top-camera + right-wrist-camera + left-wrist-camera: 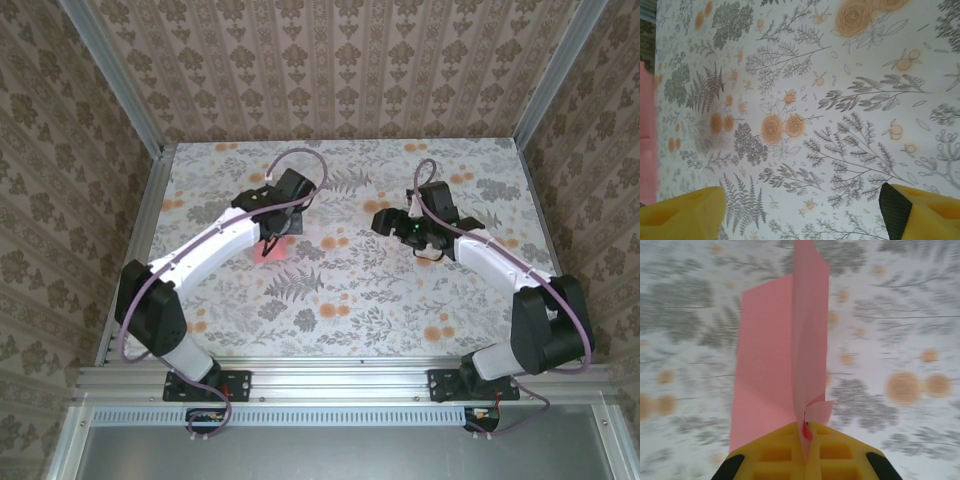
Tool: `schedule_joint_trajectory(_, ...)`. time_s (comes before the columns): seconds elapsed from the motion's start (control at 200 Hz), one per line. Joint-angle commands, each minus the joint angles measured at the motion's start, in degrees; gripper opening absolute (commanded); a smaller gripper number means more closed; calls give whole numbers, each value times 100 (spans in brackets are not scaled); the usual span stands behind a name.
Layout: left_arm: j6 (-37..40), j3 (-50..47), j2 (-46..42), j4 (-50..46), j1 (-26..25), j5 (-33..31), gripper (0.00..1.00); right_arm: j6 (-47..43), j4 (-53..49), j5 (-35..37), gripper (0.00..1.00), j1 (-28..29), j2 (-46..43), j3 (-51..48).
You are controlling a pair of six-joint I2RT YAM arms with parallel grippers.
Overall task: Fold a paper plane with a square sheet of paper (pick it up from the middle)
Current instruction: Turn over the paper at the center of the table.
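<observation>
One sheet of paper (765, 365), one left pincer (805, 436), one right pincer (801, 206), one table (400, 305).

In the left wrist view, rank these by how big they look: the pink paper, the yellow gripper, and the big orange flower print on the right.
1. pink paper: clearly the largest.
2. left gripper: its yellow fingers span the bottom edge. It is cut off by the frame and nearest the camera, so its size is exaggerated.
3. orange flower print: smallest.

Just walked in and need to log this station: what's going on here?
The left pincer is shut on the pink sheet of paper, pinching it at a fold over the floral table. The right pincer is open over the table, holding nothing. No plane shape yet.
</observation>
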Motion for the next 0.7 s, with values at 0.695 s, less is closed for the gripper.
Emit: schedule_joint_trajectory(0.695,-269,1615,3245,-515,-1053,172,13,143,-126,848,86,-450,-1054,-502)
